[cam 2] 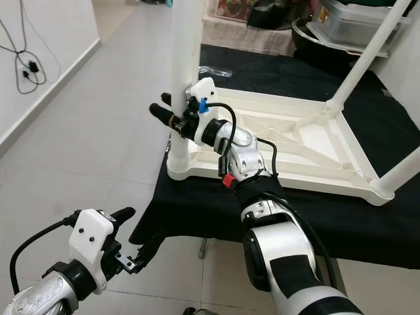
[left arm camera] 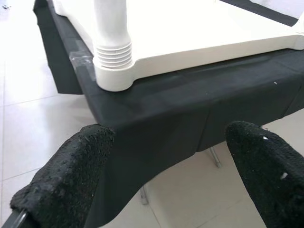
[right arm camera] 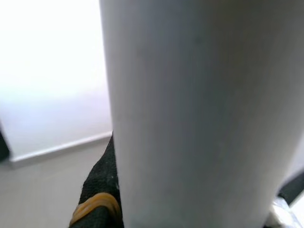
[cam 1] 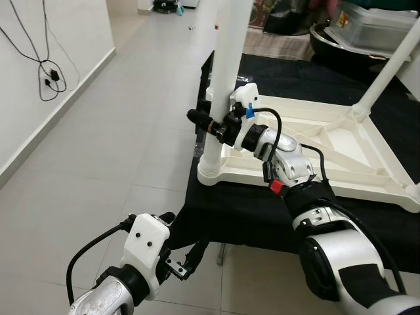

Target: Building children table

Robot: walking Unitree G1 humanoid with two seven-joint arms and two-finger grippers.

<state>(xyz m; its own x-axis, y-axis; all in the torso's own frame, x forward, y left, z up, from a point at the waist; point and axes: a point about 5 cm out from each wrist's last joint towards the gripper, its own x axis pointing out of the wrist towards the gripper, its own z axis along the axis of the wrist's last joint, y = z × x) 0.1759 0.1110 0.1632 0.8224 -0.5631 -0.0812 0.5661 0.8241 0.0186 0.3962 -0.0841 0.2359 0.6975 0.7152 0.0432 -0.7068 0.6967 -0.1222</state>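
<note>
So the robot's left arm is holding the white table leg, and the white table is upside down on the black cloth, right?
Nearly. The right gripper is the one holding the white table leg, as the left eye view shows. The left gripper hangs low beside the black cloth, fingers open. The white table does lie upside down on the cloth.

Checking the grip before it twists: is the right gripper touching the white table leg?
Touching. In the left eye view the right gripper wraps the table leg, black fingers on either side; the right wrist view shows the leg pressed close against a finger.
</note>
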